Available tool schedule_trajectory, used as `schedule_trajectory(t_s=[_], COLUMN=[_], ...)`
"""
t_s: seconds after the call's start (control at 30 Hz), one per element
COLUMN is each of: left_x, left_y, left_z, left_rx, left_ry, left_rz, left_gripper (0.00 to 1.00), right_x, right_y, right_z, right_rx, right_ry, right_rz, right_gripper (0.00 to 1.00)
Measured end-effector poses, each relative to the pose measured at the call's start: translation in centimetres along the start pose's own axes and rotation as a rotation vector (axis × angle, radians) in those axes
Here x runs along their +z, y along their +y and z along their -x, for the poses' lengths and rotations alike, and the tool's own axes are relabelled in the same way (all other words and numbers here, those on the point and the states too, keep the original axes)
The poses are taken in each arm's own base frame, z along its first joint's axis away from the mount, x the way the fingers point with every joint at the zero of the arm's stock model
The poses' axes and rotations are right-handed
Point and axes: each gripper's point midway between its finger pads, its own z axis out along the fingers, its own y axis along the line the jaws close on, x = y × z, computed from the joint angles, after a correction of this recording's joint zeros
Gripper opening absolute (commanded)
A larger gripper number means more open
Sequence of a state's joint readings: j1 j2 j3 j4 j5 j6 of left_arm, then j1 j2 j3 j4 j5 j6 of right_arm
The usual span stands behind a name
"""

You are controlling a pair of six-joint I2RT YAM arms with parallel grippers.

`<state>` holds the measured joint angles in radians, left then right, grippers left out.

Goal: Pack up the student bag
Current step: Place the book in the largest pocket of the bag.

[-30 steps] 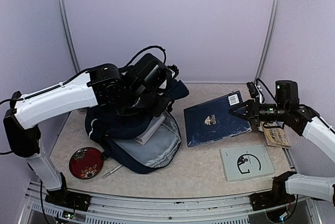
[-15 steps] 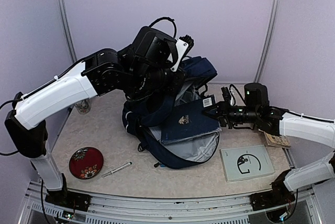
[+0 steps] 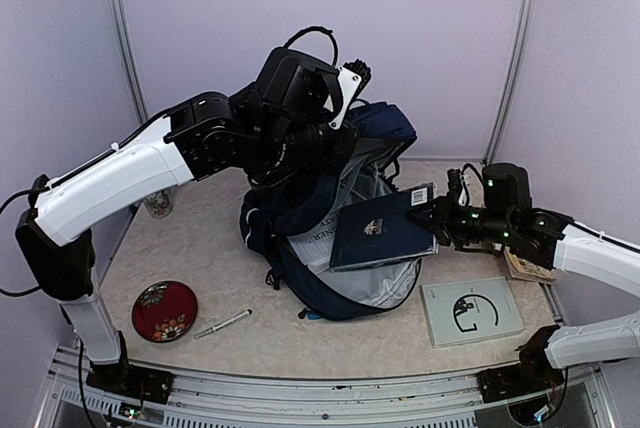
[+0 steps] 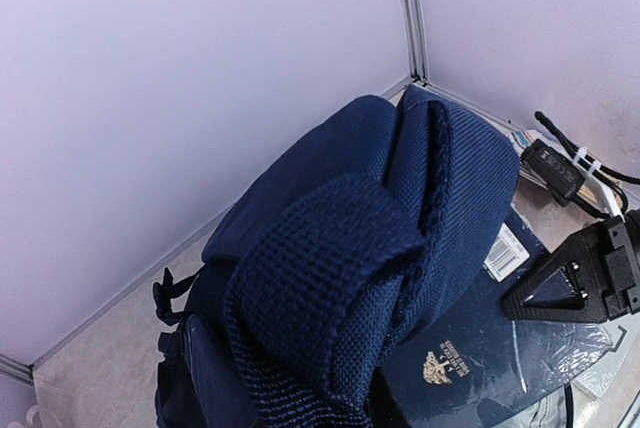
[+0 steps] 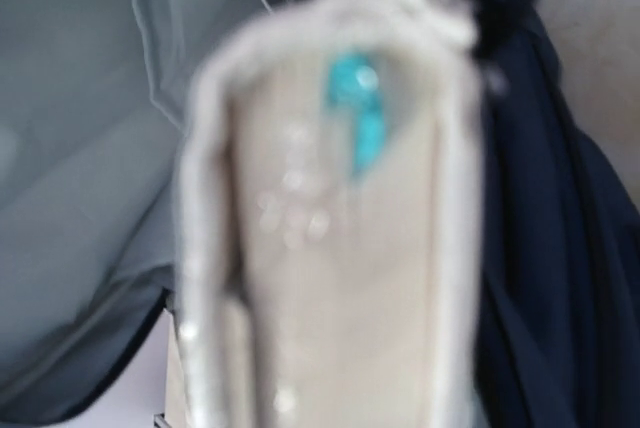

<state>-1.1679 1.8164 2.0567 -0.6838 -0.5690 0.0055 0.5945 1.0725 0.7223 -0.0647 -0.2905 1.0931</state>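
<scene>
**Mia:** Where is the student bag [image 3: 375, 133]?

**Ben:** It is in the middle of the table [image 3: 350, 353], a bit toward the back wall. Its bottom sits on the table and its top is pulled up high. The mouth is wide open, and you can see the grey inside.

**Mia:** Who is holding it up?

**Ben:** The left arm [image 3: 120, 183]. I cannot see the left fingers because they are hidden in the blue cloth. The top of the bag hangs from them, all bunched up, so they are pinched tight on the bag.

**Mia:** And the other side?

**Ben:** The right fingers [image 3: 437, 218] are squeezed on the edge of a blue book [image 3: 385, 233]. The book is tilted. Part of it lies in the open mouth on the grey lining, and the end with the white sticker pokes out.

**Mia:** Is anything under the book?

**Ben:** Something white shows in the bag just beside it. I cannot tell what it is.

**Mia:** What else is on the table?

**Ben:** A grey booklet [image 3: 472, 310] lies flat near the right arm. A round red dish [image 3: 164, 310] and a pen [image 3: 222, 324] lie near the front left, apart from the bag.
</scene>
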Motion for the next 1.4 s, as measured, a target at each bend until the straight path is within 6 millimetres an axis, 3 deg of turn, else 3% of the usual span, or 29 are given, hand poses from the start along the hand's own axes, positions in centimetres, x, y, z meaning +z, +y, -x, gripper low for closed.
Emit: schedule_trajectory(t_s=[0.13, 0.23, 0.5, 0.67, 0.83, 0.9, 1.0, 1.07, 1.27, 1.4], left_x=[0.1, 0.1, 0.5, 0.6, 1.4, 1.6, 1.9, 1.9, 1.6, 1.6], left_y=[-0.2, -0.8, -1.9, -2.1, -1.2, -0.8, 0.1, 0.5, 1.0, 1.0], left_z=[0.1, 0.0, -0.3, -0.4, -0.2, 0.0, 0.2, 0.1, -0.2, -0.5], left_rx=[0.000, 0.007, 0.018, 0.017, -0.010, -0.025, -0.048, -0.058, -0.070, -0.070], left_ry=[-0.003, -0.002, 0.006, 0.008, 0.006, -0.001, -0.009, -0.010, -0.013, -0.012], left_rz=[-0.003, -0.011, -0.027, -0.049, -0.067, -0.069, -0.071, -0.077, -0.097, -0.095], left_gripper=[0.00, 0.00, 0.00, 0.00, 0.00, 0.00, 0.00, 0.00, 0.00, 0.00], right_x=[-0.8, 0.1, 6.5, 10.9, 15.9, 16.9, 16.8, 16.1, 12.6, 10.4], right_y=[-1.9, -3.0, -1.0, -0.6, 2.3, 3.3, 3.5, 2.7, 2.2, 5.1], right_z=[-0.3, 0.3, 3.6, 2.7, -0.2, -2.0, -4.5, -6.6, -9.5, -8.3], right_rx=[0.022, 0.048, 0.086, 0.146, 0.081, 0.026, -0.063, -0.134, -0.294, -0.437], right_ry=[-0.039, -0.076, -0.203, -0.247, -0.154, -0.077, 0.033, 0.127, 0.323, 0.372], right_rz=[-0.043, -0.078, -0.056, -0.049, -0.039, -0.040, -0.062, -0.102, -0.171, -0.192], right_gripper=[0.00, 0.00, 0.01, 0.39, 0.56, 0.66, 0.89, 0.99, 1.00, 1.00])
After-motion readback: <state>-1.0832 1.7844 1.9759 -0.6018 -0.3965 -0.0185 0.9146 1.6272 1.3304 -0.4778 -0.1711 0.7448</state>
